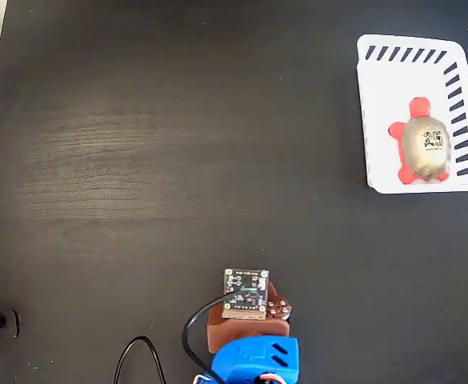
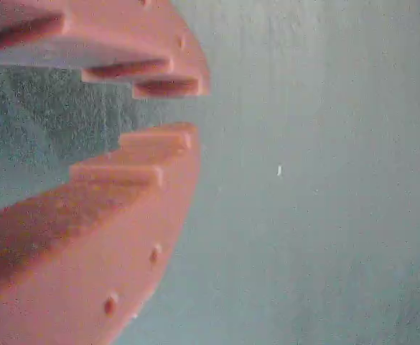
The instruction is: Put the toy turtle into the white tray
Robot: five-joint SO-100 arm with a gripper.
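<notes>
From above, in the fixed view, the white tray (image 1: 420, 112) sits at the upper right of the frame on the dark table (image 1: 178, 160). The toy turtle (image 1: 422, 144) lies inside it, in the lower half of the tray, its shiny domed shell up, the little black-and-white sticker showing, and its red head pointing toward the top of the picture. One red leg reaches the tray's lower rim. The arm (image 1: 250, 328) is down at the bottom centre, well apart from the tray, with a small circuit board on top, a brown body under it and a blue part at the frame's edge; a black cable (image 1: 187, 340) loops away to the left. The fingers themselves do not show here.

In the wrist view the gripper (image 2: 177, 108) fills the left side, two orange toothed fingers (image 2: 102, 215) with only a narrow gap between the tips. Nothing is held between them. Behind them is only the blurred grey-looking table surface.
</notes>
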